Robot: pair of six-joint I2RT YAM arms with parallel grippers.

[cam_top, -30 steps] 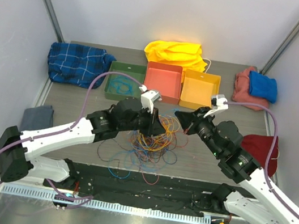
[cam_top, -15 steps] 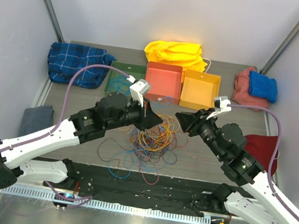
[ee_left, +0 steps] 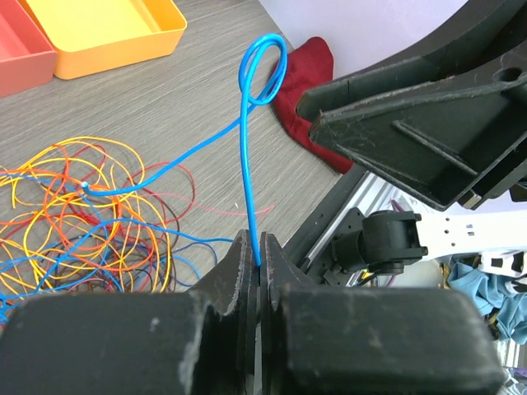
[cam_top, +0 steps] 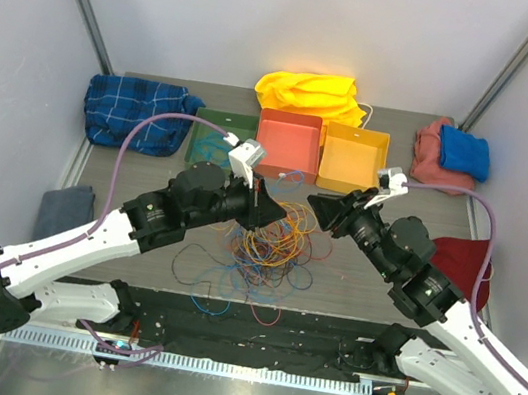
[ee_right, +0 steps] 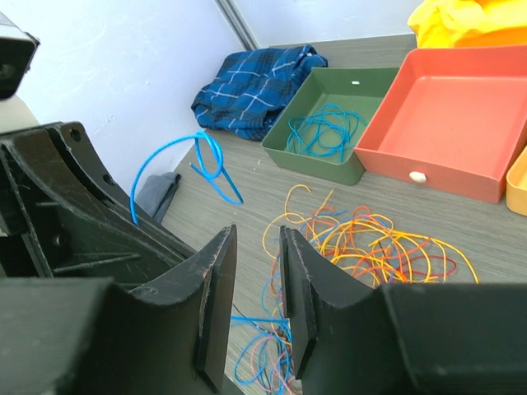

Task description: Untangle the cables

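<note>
The cables (cam_top: 271,244) lie in a loose tangle of orange, yellow, blue and red strands on the table between the two arms, also seen as cables (ee_left: 82,222) and cables (ee_right: 387,243). My left gripper (cam_top: 275,212) hangs above the tangle's far edge. In its wrist view the left gripper (ee_left: 258,247) is shut on a blue cable (ee_left: 244,148), which rises to a small loop and trails back down into the pile. My right gripper (cam_top: 312,202) faces it from the right. The right gripper (ee_right: 257,232) is open with nothing between its fingers, and the blue cable's loop (ee_right: 206,160) hangs ahead of it.
A green tray (cam_top: 227,116) holding a few blue cables, a red tray (cam_top: 288,146) and an orange tray (cam_top: 353,162) line the back. Cloths lie around: blue plaid (cam_top: 137,110), yellow (cam_top: 312,94), pink and blue (cam_top: 449,152), dark red (cam_top: 462,256), grey (cam_top: 65,205).
The left gripper closed on the blue cable and drew back to the left and up with it. The right gripper opened and holds nothing now.
</note>
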